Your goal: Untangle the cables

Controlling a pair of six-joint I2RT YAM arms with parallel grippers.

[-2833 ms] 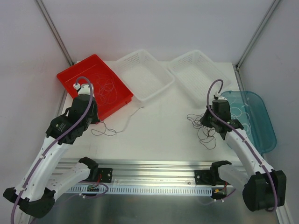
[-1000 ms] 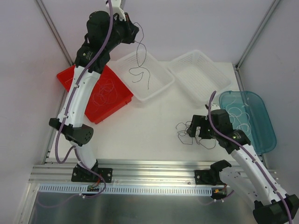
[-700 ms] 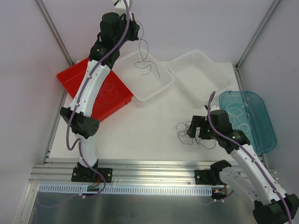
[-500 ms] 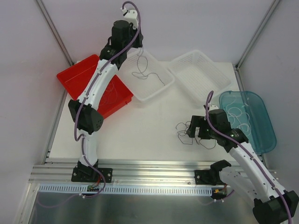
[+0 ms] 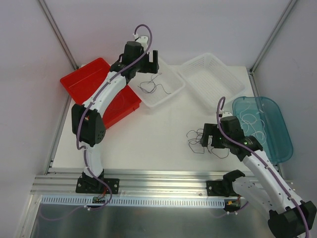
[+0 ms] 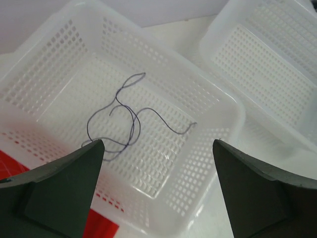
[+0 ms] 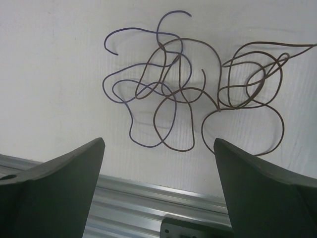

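Two released tools, left tool (image 6: 156,148) over purple cable (image 6: 132,129) in basket (image 6: 233,106); right tool (image 7: 158,146) over tangle (image 7: 171,94)

Left arm (image 5: 106,91) and right arm (image 5: 265,168) are built alike: white shell links joined by black joint housings. A purple harness cable (image 5: 150,35) loops off each wrist and runs down along the links. The base brackets (image 5: 91,184) are black. Left gripper (image 6: 157,144) and right gripper (image 7: 158,141) carry dark grey, matte, wedge-shaped fingers (image 6: 59,193) with no visible markings.
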